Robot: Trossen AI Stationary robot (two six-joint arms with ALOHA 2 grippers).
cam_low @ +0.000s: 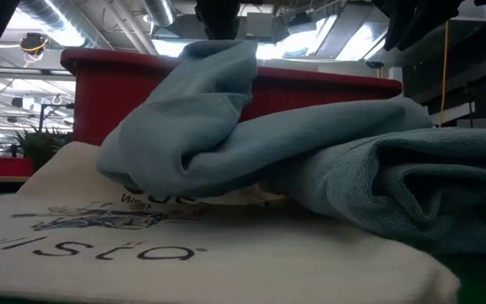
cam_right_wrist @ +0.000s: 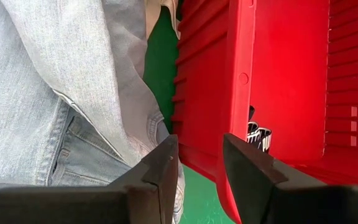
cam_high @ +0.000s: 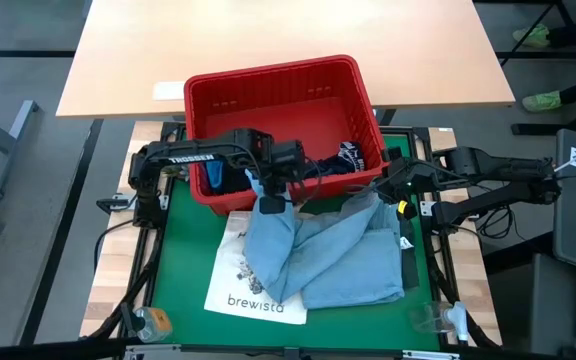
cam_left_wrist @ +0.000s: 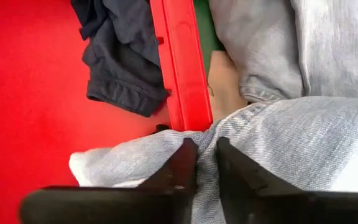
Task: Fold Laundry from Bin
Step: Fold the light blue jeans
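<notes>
The light blue denim shirt (cam_high: 333,255) lies crumpled on the green mat (cam_high: 183,235) in front of the bin (cam_high: 278,110), its long axis running across the desk from the left gripper (cam_high: 270,203) toward the right side, partly covering the white tote bag (cam_high: 243,290). One corner of the shirt rises to the left gripper, whose 2 fingers (cam_left_wrist: 182,168) are pinched together on a fold of denim just at the bin's front rim. The bin, long side across the desk, holds a dark navy garment (cam_high: 343,160) in its right front corner and a bright blue one (cam_high: 215,178) at its left front. The right gripper (cam_high: 400,190) hovers at the bin's right front corner, fingers apart, holding nothing. Beyond the mat stands a pale wooden desk (cam_high: 288,35); the low view shows ceiling ducts and lights behind.
</notes>
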